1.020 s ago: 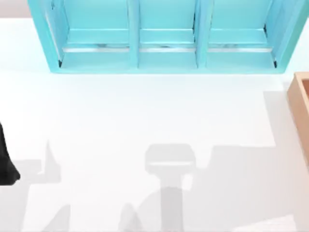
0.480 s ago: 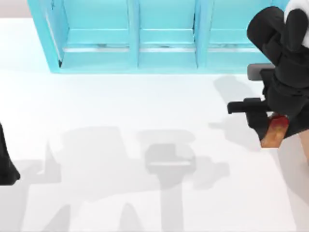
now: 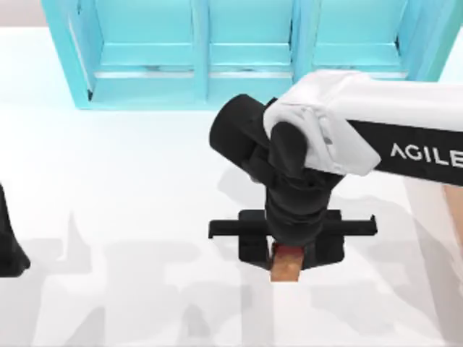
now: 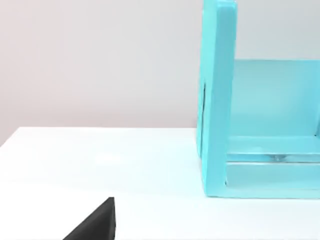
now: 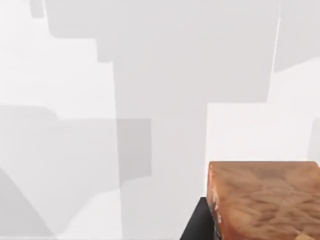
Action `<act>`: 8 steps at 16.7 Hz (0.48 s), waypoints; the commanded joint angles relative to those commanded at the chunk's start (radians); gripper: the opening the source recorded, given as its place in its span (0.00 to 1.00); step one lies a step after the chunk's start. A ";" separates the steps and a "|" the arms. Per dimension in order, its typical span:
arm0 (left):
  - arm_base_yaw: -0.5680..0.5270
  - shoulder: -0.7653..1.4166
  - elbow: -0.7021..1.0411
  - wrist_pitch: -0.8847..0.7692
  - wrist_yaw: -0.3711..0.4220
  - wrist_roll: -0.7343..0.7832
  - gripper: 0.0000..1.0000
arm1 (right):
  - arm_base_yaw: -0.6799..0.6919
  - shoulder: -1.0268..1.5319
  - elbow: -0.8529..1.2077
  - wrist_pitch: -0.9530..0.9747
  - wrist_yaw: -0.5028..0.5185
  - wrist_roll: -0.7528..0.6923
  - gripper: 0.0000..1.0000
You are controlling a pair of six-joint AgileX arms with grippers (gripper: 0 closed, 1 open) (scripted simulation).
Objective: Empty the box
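Observation:
My right gripper (image 3: 287,259) hangs over the middle of the table, shut on a small brown and red packet. In the right wrist view the packet (image 5: 265,200) shows against the white table, with a dark finger (image 5: 199,225) pressed to its side. The white and black right arm (image 3: 340,137) reaches in from the right edge of the top view. The box is partly hidden behind that arm. My left arm (image 3: 7,246) stays parked at the table's left edge, and a black part of it (image 4: 97,225) shows in the left wrist view.
A large turquoise three-compartment shelf unit (image 3: 246,79) stands along the far edge of the table; its end wall (image 4: 215,100) shows in the left wrist view. White table surface (image 3: 130,181) lies open to the left of the right gripper.
My right arm came in from the right edge with the brown and red packet in its gripper and swung left to the middle of the table. The left arm has not moved.

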 joint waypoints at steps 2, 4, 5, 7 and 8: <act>0.000 0.000 0.000 0.000 0.000 0.000 1.00 | 0.010 0.002 0.000 0.005 0.000 0.010 0.00; 0.000 0.000 0.000 0.000 0.000 0.000 1.00 | 0.010 0.002 0.000 0.005 0.000 0.010 0.00; 0.000 0.000 0.000 0.000 0.000 0.000 1.00 | 0.006 -0.003 -0.002 0.003 -0.002 0.011 0.00; 0.000 0.000 0.000 0.000 0.000 0.000 1.00 | 0.007 0.003 -0.011 0.018 -0.001 0.011 0.00; 0.000 0.000 0.000 0.000 0.000 0.000 1.00 | 0.007 0.011 -0.022 0.037 -0.001 0.011 0.00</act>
